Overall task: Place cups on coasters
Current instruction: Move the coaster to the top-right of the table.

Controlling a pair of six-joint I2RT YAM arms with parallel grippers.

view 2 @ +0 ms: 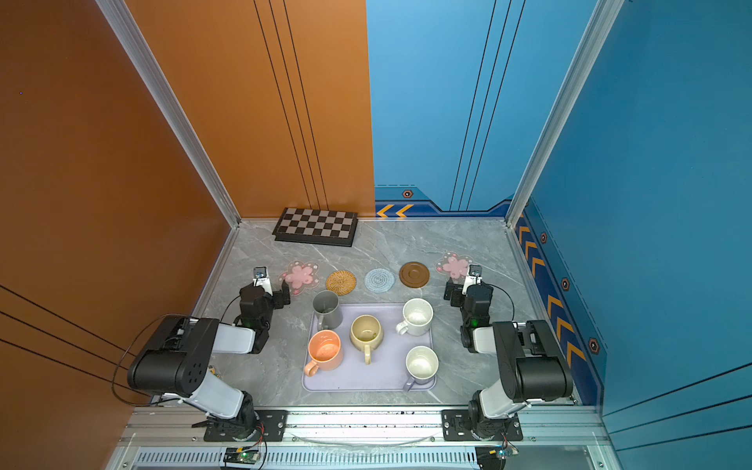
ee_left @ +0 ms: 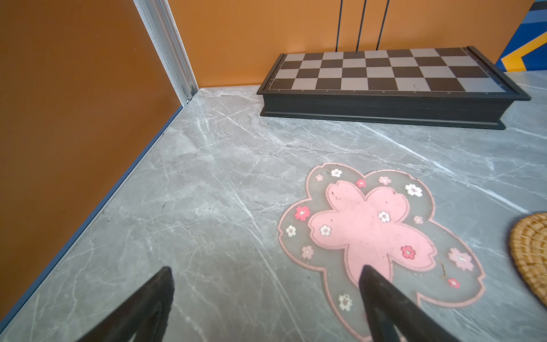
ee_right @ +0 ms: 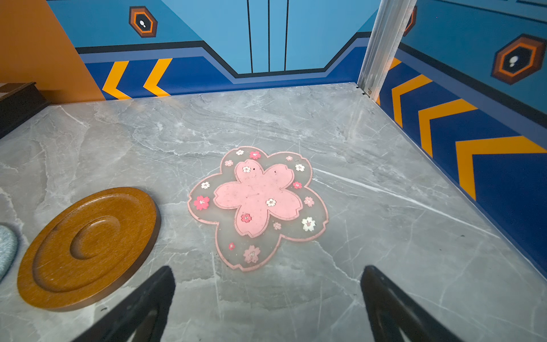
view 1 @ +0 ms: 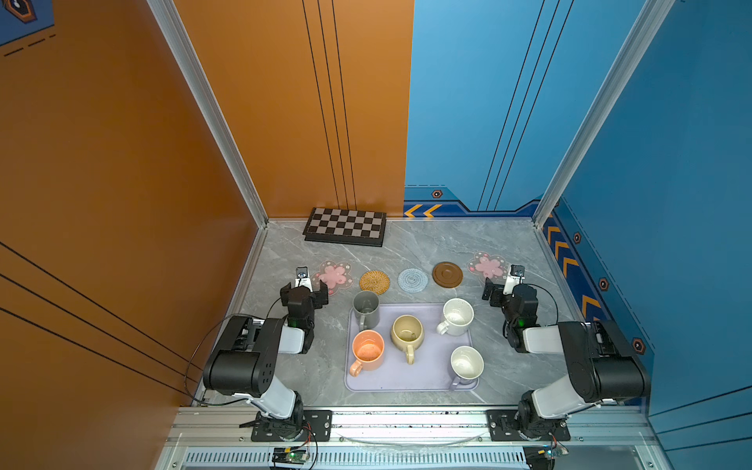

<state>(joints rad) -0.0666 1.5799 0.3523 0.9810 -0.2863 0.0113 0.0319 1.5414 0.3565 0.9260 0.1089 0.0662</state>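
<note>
Cups: five mugs, all upright on the lavender tray (view 1: 431, 378), none on a coaster. The grey mug (view 1: 366, 309) is at the tray's far left corner and the orange mug (view 1: 368, 350) at near left. The beige mug (view 1: 407, 331) is in the middle, the speckled white mug (view 1: 457, 315) at far right and the lavender mug (view 1: 466, 364) at near right.

Coasters lie in a row on the table (view 1: 407, 244) beyond the tray, all bare. From left: left flower coaster (view 1: 335, 274), rattan coaster (view 1: 374, 281), blue spiral coaster (view 1: 412, 280), wooden disc (view 1: 447, 274), right flower coaster (view 1: 488, 265). The chequered board (view 1: 345, 226) sits against the back wall.

Left gripper (ee_left: 265, 269): fingers spread wide, nothing between them. One finger overlaps the left flower coaster in the wrist view; it does not touch it.

Right gripper (ee_right: 266, 268): fingers wide apart and empty. The right flower coaster lies ahead of them, with the wooden disc beside it.
</note>
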